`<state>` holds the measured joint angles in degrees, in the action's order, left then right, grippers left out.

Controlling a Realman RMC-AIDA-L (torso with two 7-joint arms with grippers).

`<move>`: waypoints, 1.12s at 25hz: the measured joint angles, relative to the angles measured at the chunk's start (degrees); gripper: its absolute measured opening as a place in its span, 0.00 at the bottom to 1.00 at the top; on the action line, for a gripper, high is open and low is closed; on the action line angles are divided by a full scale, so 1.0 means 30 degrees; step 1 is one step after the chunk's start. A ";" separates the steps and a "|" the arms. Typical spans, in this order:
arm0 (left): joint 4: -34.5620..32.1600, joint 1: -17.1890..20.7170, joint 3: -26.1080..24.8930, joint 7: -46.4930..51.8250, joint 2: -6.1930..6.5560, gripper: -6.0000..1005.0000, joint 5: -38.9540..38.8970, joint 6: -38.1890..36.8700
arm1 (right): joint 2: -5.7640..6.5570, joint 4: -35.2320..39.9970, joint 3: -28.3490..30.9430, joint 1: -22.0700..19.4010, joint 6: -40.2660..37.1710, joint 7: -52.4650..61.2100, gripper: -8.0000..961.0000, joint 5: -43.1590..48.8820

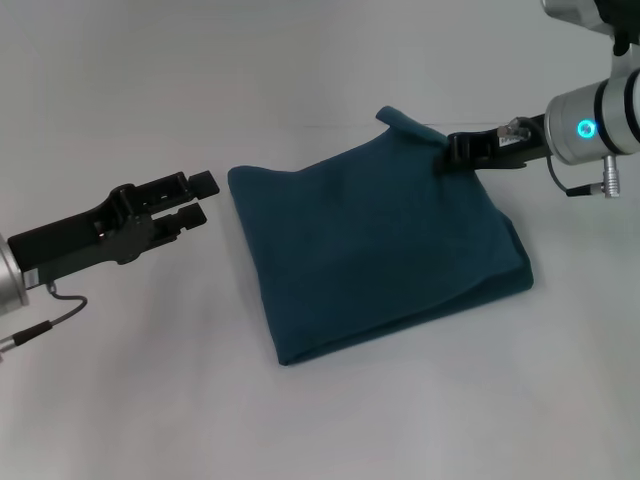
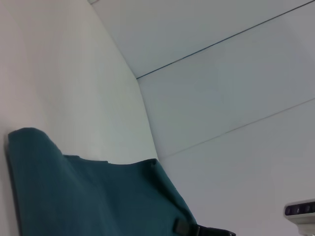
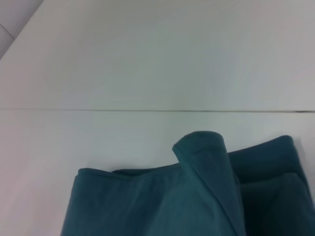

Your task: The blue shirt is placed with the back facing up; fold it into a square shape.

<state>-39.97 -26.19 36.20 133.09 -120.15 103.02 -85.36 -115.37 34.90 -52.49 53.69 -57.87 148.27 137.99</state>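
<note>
Between both grippers, dark teal-blue knit shirt [image 1: 375,245] already folded near-square, far corner curled up; right gripper [image 1: 452,152] pinching that corner, left gripper [image 1: 203,200] released beside shirt's left edge; flattening left

A: What carries everything?

B: A plain white bench [image 1: 120,400], matte and smooth. The right wrist view shows 1 thin dark seam line running across the pale surface beyond the cloth.

A: And what lies directly on it?

B: Only 1 thing: the blue shirt [image 1: 380,250], folded into a rough 4-sided slab, sitting near the middle of the bench and turned at an angle to its edges.

A: Does it lie flat?

B: Mostly. The near edges look thick and layered, and the cloth rests smoothly with shallow creases. At the far corner, a flap [image 1: 400,122] curls upward off the rest; it also shows as a rolled lip in the right wrist view.
</note>
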 joint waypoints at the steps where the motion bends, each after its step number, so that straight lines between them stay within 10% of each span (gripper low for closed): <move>1: -0.0002 -0.0001 -0.0002 0.0001 0.0000 0.66 -0.0007 -0.0001 | 0.0031 0.0007 -0.0007 0.0001 0.0077 0.0071 0.07 0.0114; 28: 0.0024 -0.0186 0.0003 0.0080 -0.0022 0.66 -0.0002 0.0417 | -0.0281 -0.1399 -0.1368 0.0121 0.4093 0.0700 0.17 0.2208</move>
<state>-39.90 -26.75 36.21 133.33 -120.21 103.01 -84.11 -116.21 30.70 -56.60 54.06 -45.59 150.37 144.61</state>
